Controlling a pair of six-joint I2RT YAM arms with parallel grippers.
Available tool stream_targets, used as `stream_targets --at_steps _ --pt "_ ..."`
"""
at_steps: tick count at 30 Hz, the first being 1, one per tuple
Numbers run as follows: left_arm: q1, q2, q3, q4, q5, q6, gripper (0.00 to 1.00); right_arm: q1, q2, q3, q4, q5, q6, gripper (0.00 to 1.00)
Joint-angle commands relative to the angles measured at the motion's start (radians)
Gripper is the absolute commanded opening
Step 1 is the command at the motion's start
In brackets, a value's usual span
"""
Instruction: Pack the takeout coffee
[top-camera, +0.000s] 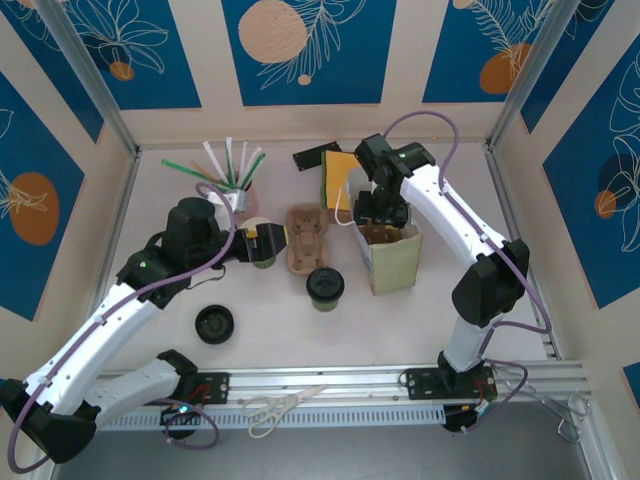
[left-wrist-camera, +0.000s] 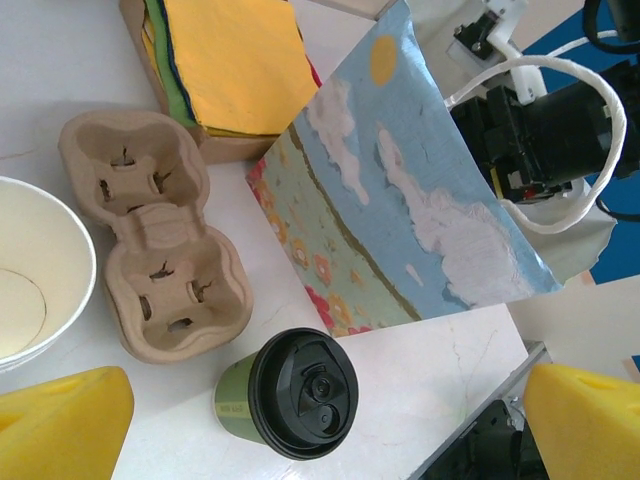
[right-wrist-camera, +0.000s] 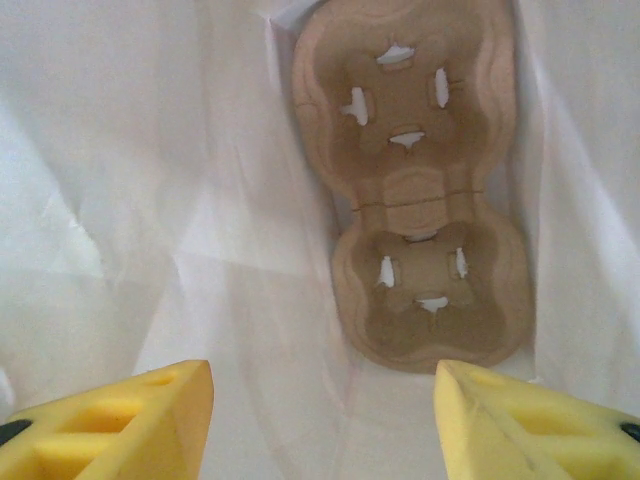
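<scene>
Jaws apart on both arms, clamped on nothing. Right jaws down in the mouth of the tall paper bag (top-camera: 396, 262), printed with sky and clouds outside, with yellow fingertips (right-wrist-camera: 110, 425) spread across its white inside. Seems placed so to keep the bag open and upright for loading. Left jaws likewise spread, yellow fingertips (left-wrist-camera: 62, 420) well above the pale counter (top-camera: 270, 345), just beside a lidless white-lined paper cup (left-wrist-camera: 30, 270) and pointed towards the bag.

Inside the bag: a brown moulded-pulp two-cup carrier (right-wrist-camera: 420, 190), likely there to seat the drink. Out on the counter, left of the bag: a second brown pulp carrier (top-camera: 307, 240), empty. Just in front of that one, upright and apart from both arms: the takeout coffee (top-camera: 325, 287), a small green paper cup under a round black plastic lid, not yet packed. Farther left, near the left arm: a loose round black lid (top-camera: 214, 324).

Cannot tell whether the bagged carrier lies flat on the bottom or leans on a wall. Bag walls cut off at the edges of the right-wrist view. Lidless cup cropped in the left-wrist view.
</scene>
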Motion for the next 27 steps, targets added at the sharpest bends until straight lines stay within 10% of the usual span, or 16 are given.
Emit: stream_targets --at_steps 1,27 --pt "-0.006 0.010 0.039 0.011 0.028 0.016 1.00 0.002 -0.018 0.049 -0.053 0.014 0.022 0.60" --pt "-0.027 0.044 0.061 0.031 0.059 0.016 1.00 -0.015 -0.042 0.161 -0.161 0.057 0.013 0.46"
